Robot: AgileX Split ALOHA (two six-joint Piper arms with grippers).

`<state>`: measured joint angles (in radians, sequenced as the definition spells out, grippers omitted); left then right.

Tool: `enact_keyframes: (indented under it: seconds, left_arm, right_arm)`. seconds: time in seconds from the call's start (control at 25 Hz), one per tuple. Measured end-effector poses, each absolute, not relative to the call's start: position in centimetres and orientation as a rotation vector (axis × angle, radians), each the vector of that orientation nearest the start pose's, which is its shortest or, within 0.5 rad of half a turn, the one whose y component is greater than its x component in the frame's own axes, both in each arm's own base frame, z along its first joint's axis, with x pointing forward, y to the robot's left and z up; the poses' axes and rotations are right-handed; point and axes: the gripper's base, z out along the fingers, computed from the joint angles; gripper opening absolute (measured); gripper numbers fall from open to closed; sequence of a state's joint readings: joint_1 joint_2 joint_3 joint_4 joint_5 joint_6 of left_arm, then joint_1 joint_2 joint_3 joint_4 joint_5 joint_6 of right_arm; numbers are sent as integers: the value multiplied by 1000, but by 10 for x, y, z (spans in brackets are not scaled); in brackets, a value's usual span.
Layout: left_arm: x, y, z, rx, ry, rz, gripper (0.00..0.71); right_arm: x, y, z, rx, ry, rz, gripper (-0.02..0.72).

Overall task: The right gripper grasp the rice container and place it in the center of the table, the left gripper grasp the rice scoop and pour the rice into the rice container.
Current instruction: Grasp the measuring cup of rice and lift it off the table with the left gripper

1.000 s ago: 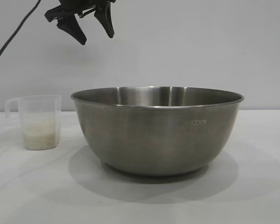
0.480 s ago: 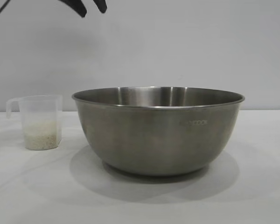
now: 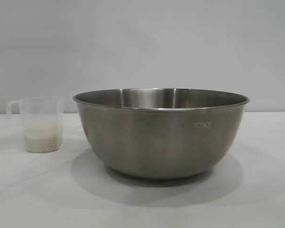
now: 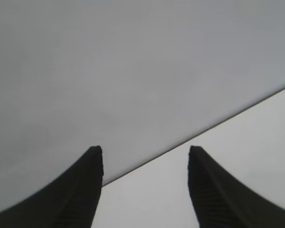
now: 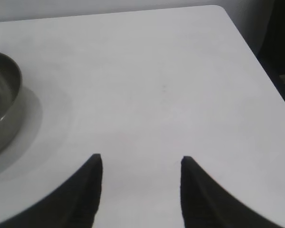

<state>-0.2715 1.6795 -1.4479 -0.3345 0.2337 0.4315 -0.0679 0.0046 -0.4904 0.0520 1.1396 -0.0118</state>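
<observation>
From the exterior view I see one bowl [image 3: 161, 133] standing about in the middle of the table [image 3: 256, 199], so I judge the first step is done. One scoop [image 3: 38, 124] stands upright to the left of the bowl, near it but not touching, with rice [image 3: 42, 137] filling only its lower part. No rice is in the bowl that I can see; its inside bottom is hidden by the near wall. No arm appears in this view.

In the left wrist view the left gripper [image 4: 145, 156] has its fingers spread wide and holds nothing. It looks at the wall and a strip of table; the scoop is not in this picture, so I think the gripper is high and away from it.

In the right wrist view the right gripper [image 5: 140, 164] is also spread wide and empty, above bare table, with the bowl's edge [image 5: 2, 102] off to one side, well apart.

The step in hand is the scoop grasp. Next I must bring the left gripper down to the scoop, close on it while keeping it level, then lift and tip it over the bowl.
</observation>
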Motion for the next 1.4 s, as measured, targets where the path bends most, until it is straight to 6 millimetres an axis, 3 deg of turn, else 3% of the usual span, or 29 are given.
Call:
enact_keyframes:
  seconds: [0.16, 0.4, 0.8, 0.96, 1.0, 1.2, 1.4]
  left_arm:
    - [360, -101, 312, 330, 1878, -130, 406]
    - [309, -86, 269, 252, 1802, -74, 406]
    - [261, -69, 210, 109, 1855, -154, 406]
    - [243, -63, 191, 89, 1893, -161, 406]
    - [239, -62, 188, 87, 1895, -160, 406]
    - [222, -55, 172, 80, 1916, -147, 406]
    - [221, -54, 165, 72, 1923, -144, 449]
  right_arm:
    - [-6, 5, 269, 55, 2136, 16, 355]
    - [-6, 5, 269, 55, 2136, 16, 355]
    - [-6, 5, 269, 55, 2136, 16, 355]
    - [-6, 5, 269, 55, 2136, 16, 355]
    - [-6, 5, 269, 55, 2136, 16, 305]
    - [-5, 5, 269, 56, 2144, 19, 325]
    - [-5, 5, 269, 56, 2144, 19, 325]
